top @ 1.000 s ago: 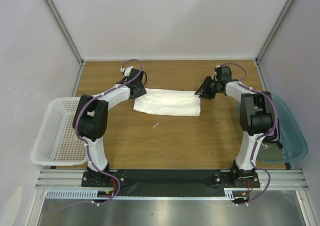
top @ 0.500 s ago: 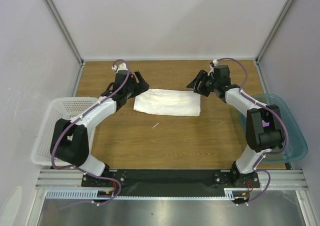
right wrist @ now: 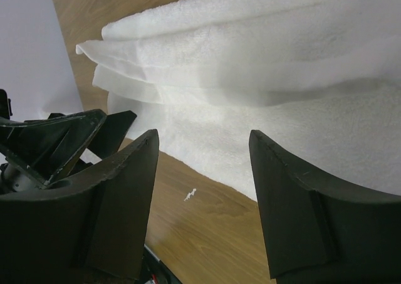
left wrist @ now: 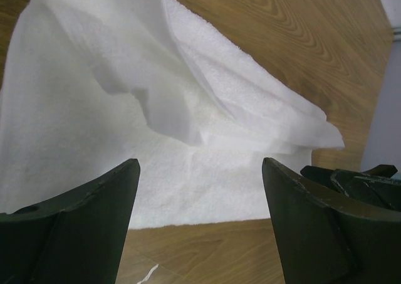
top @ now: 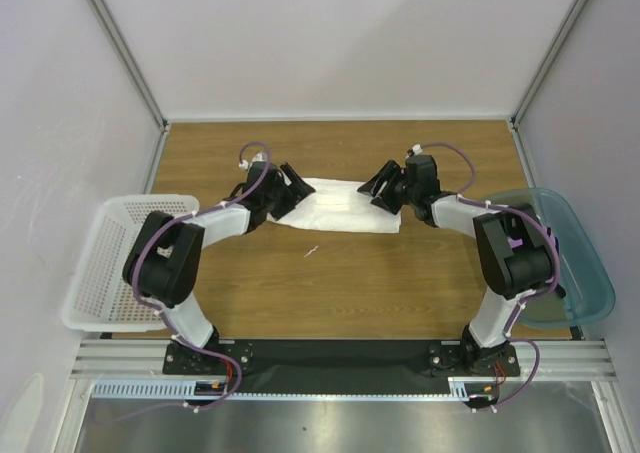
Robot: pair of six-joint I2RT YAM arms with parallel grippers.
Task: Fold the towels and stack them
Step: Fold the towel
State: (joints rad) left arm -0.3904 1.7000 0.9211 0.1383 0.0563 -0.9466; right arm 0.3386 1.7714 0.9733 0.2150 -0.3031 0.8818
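The white towel (top: 340, 206) lies folded in a long strip on the wooden table, its layers showing in the left wrist view (left wrist: 156, 108) and the right wrist view (right wrist: 263, 77). My left gripper (top: 287, 189) is open and empty at the towel's left end, its tips over the edge (left wrist: 200, 171). My right gripper (top: 381, 187) is open and empty at the towel's right end (right wrist: 203, 146). The navy and purple towels are out of view.
A white perforated basket (top: 115, 263) hangs at the table's left edge. A translucent teal bin (top: 560, 263) sits at the right edge. A small white scrap (top: 311, 251) lies on the wood in front of the towel.
Both grippers have moved back in and down from outside the towel's ends until they sit over the ends. The towel's left end now looks slightly ruffled.
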